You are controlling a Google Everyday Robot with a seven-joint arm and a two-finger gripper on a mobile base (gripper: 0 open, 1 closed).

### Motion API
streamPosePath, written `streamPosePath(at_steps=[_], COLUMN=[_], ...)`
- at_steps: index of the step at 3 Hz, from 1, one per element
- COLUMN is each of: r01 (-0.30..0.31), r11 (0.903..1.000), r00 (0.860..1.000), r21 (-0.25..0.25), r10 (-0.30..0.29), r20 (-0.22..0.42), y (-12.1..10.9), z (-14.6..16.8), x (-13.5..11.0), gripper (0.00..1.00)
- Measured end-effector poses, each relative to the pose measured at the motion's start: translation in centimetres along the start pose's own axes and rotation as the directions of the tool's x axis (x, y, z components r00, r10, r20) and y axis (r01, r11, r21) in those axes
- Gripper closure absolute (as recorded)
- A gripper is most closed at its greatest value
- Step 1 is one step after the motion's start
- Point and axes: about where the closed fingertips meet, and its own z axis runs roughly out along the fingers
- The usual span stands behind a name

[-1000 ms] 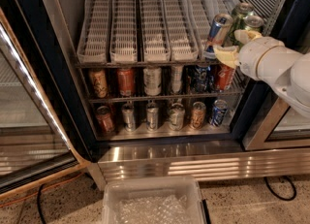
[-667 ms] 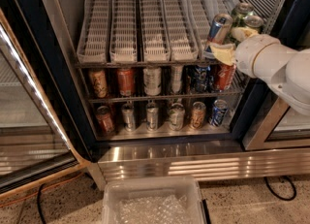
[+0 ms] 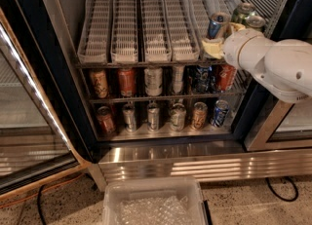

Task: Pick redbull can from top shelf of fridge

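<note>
Camera view, at the open fridge (image 3: 170,165): the redbull can (image 3: 217,25) stands tilted at the right front end of the top shelf (image 3: 126,24), just left of two green cans (image 3: 245,12). The end effector (image 3: 223,39) is at the can's lower part, on a white arm (image 3: 278,63) entering from the right. Whether it grips the can cannot be told. Two lower racks hold rows of cans (image 3: 153,80). A clear plastic bin (image 3: 153,202) sits on the floor below.

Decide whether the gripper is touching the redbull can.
Cannot tell. In the camera view the gripper overlaps the lower part of the redbull can at the right end of the shelf, so neither contact nor a gap shows plainly.
</note>
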Motion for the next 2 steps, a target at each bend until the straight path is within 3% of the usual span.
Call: streamPosePath(at_steps=[2], r01=[-0.022], r11=[0.9997], r00=[1.0], r21=[0.005], r10=[0.022], r20=[-0.005], y=[0.07], z=[1.63], x=[0.21], gripper=[0.45])
